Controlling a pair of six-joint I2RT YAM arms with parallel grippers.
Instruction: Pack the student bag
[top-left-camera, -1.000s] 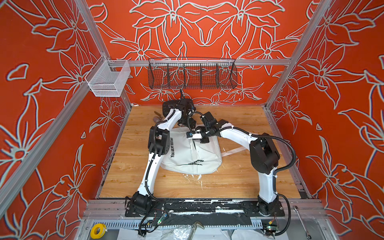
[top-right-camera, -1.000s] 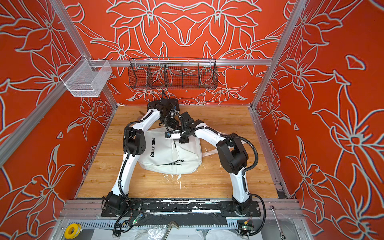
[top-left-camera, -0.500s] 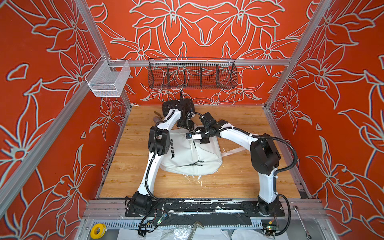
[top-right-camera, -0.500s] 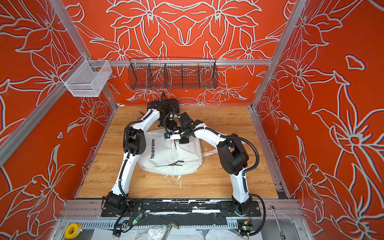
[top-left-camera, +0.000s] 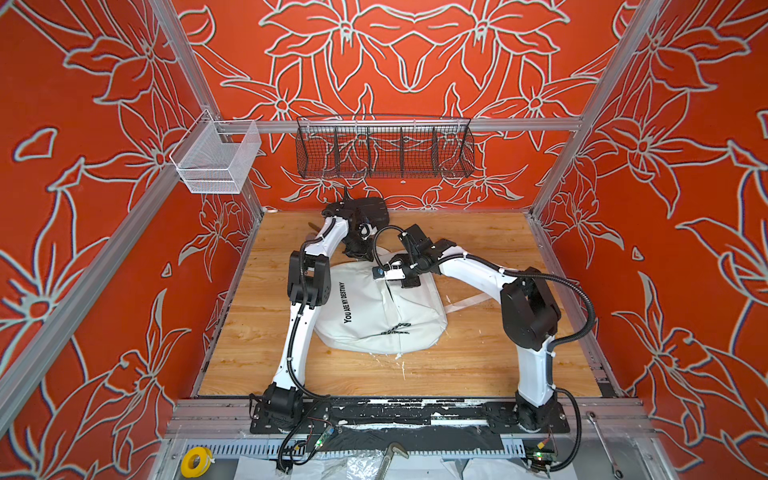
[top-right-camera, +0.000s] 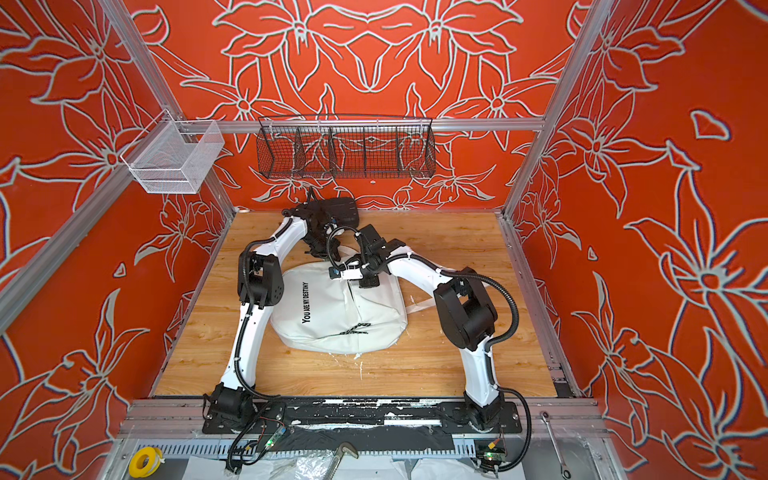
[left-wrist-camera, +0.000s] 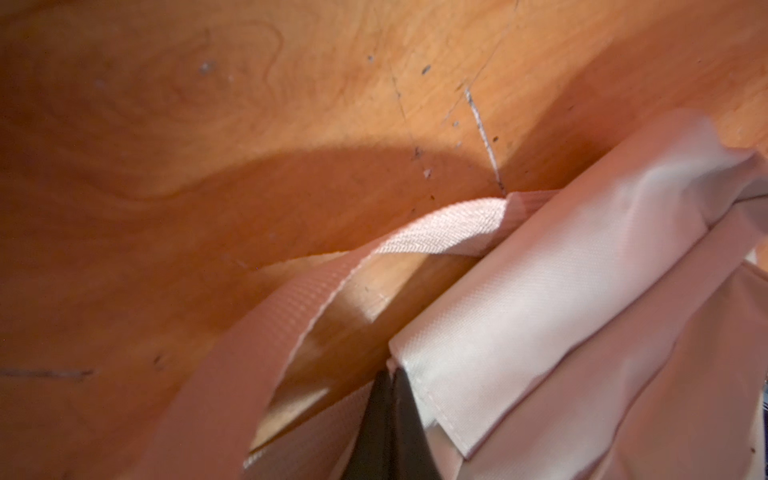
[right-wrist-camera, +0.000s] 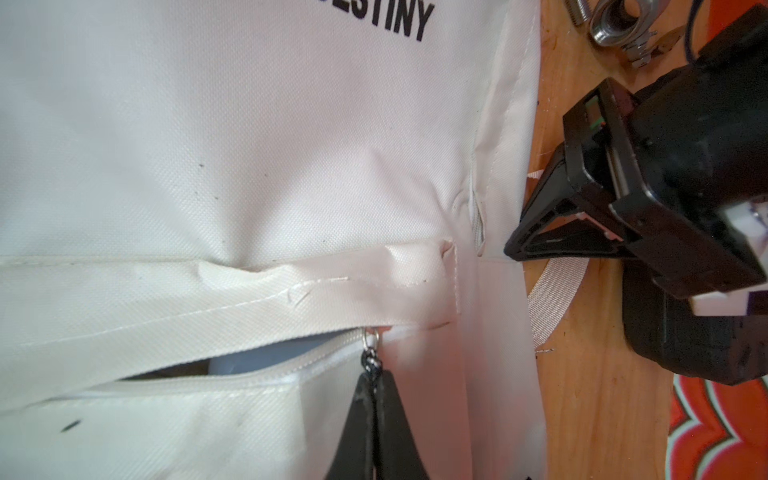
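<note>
Wooden tabletop (top-left-camera: 478, 365): it carries everything you are working on, and in both top views the layout nearly matches 1 second ago.
White fabric student bag printed "YOU ARE MY DESTINY" (top-left-camera: 374, 316) (top-right-camera: 332, 316): it lies flat in the middle of the table between your 2 arms, printed front up, slightly nearer the table's near edge than 1 second ago.
Black ribbed hard case (top-left-camera: 372, 210): it sits at the far edge of the table, just beyond the bag and partly under your left arm.
Left gripper (top-left-camera: 360, 254) (right-wrist-camera: 519, 248): your left gripper is at the bag's far edge. Its black fingers are pressed together with the tips against the bag's side, where 1 second ago they stood apart. You cannot tell whether fabric is pinched between them.
Right gripper (top-left-camera: 409, 283) (right-wrist-camera: 374, 388): it is down on the bag's front pocket, clamped tight on the zip pull, as it was 1 second ago.
White webbing strap (left-wrist-camera: 291, 299): it loops over bare wood beside the left gripper's fingertips.
Front pocket zip (right-wrist-camera: 232, 374): it is partly open, and something grey-blue shows in the gap, too little to name.
Black cord zip pull (right-wrist-camera: 371, 365): it is tied to a small metal ring at the slider, with its end between the right gripper's fingers.
</note>
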